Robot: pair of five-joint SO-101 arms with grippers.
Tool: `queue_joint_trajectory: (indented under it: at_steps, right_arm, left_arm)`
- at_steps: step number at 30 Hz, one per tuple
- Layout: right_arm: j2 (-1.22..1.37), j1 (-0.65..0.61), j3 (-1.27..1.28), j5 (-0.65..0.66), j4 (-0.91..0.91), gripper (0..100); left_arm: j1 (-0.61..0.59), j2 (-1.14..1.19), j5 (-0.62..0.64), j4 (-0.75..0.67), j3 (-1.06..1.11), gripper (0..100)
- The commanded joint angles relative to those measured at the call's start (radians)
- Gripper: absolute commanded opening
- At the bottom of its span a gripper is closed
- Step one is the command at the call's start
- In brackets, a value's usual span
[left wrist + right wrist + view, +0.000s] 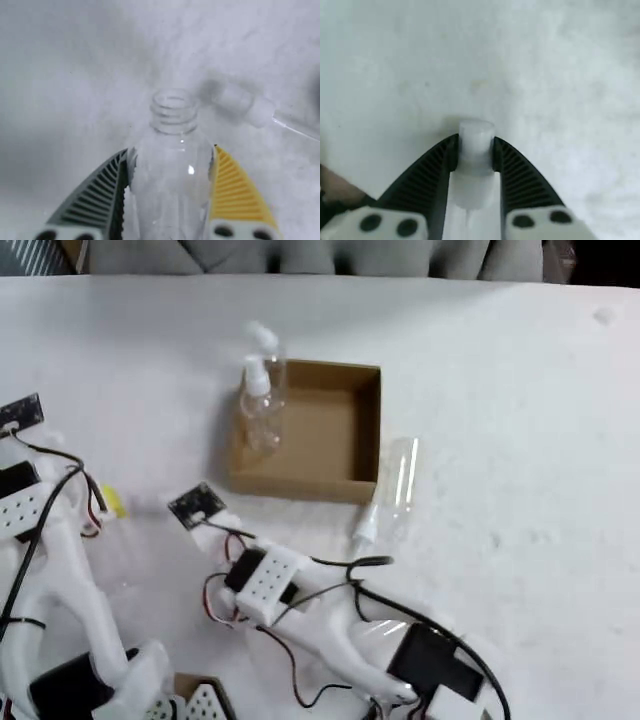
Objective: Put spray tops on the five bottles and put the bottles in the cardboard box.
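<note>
Left gripper (170,150): grey and yellow fingers closed on an uncapped clear bottle (172,195). Right gripper (476,140): black fingers clamped on a white spray top (474,175). Recorded from the high view: cardboard box (330,440) mid-table, two capped bottles (262,405) upright at its left side, a third capped bottle (392,490) lying just right of it.

This looks like a small robot test bench, a hobby or research setup rather than a kitchen or a shop. A left arm (60,580) and a right arm (330,625), built of white plastic parts, stand side by side on a white surface (520,420). Bare red and black wires (350,563) loop along them, and small uncovered circuit boards (195,505) sit near their wrists. The props are plain: a cardboard box (300,483), clear bottles (262,405) and a loose spray top (240,102). Behind the far edge runs a grey padded seat (300,255), which suggests an ordinary room, though home or office cannot be told.
</note>
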Motion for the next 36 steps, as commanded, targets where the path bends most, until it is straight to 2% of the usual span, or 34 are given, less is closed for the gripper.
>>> queue_joint_trajectory:
  at_steps: [1,6,11,15,20,24,27,32,36]
  right_arm:
    - [-0.110,0.039,-0.044,0.048,0.062,1.5]
    - [-0.243,0.131,-0.044,0.089,0.147,1.5]
    - [-0.435,0.269,-0.044,0.190,0.245,1.5]
    - [-0.605,0.346,-0.044,0.264,0.312,1.5]
    - [-0.808,0.479,-0.055,0.278,0.321,1.5]
    - [-0.946,0.579,-0.074,0.278,0.182,1.5]
    - [-1.015,0.599,-0.077,0.275,0.050,1.5]
    - [-1.070,0.595,-0.074,0.264,-0.185,1.5]
    - [-1.061,0.553,-0.064,0.169,-0.403,1.5]
  left_arm:
    - [0.073,-0.105,-0.008,-0.002,-0.084,2]
    - [0.259,-0.295,-0.006,0.066,-0.133,2]
    - [0.532,-0.483,-0.006,0.060,-0.130,2]
    - [0.676,-0.598,-0.006,0.021,-0.129,2]
    - [0.716,-0.708,-0.008,-0.068,-0.009,2]
    - [0.733,-0.825,-0.008,-0.256,0.207,2]
    - [0.731,-0.946,-0.006,-0.344,0.308,2]
    - [0.731,-1.125,-0.006,-0.348,0.388,2]
    - [0.731,-1.247,-0.006,-0.350,0.465,2]
